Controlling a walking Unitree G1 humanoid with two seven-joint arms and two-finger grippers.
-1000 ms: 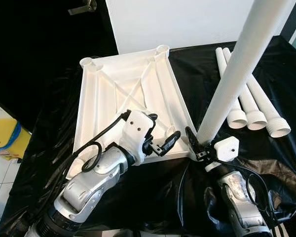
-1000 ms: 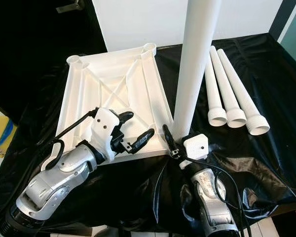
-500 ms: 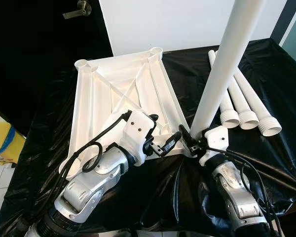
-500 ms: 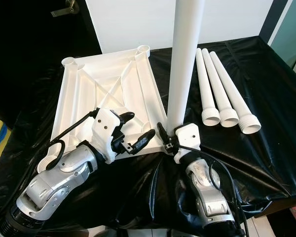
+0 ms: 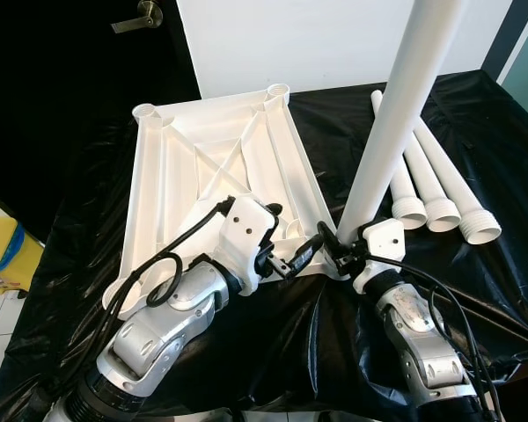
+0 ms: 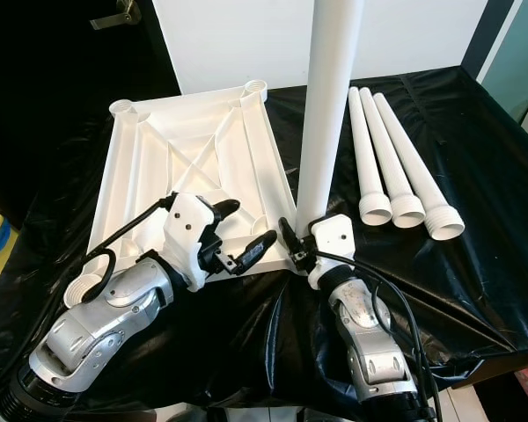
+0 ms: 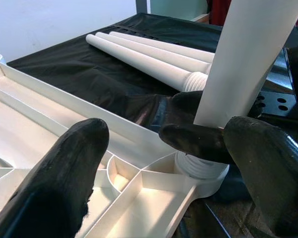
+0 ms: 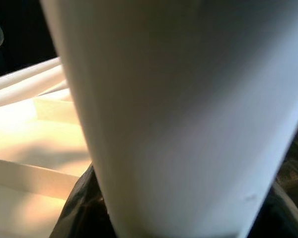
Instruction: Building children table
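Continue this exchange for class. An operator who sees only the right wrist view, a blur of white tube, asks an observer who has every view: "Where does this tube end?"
Observer: The upright leg's threaded end meets the near corner socket of the overturned tabletop.
Operator: Is my right tool on it?
Observer: Yes, the right tool grips it just above the threads.
Operator: And the left?
Observer: The left tool hovers open beside that corner.

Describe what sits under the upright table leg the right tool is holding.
The upright leg stands on the near right corner socket of the upside-down tabletop, gripped low by the right tool. Its threaded end shows above the socket; how deep it sits is hidden.
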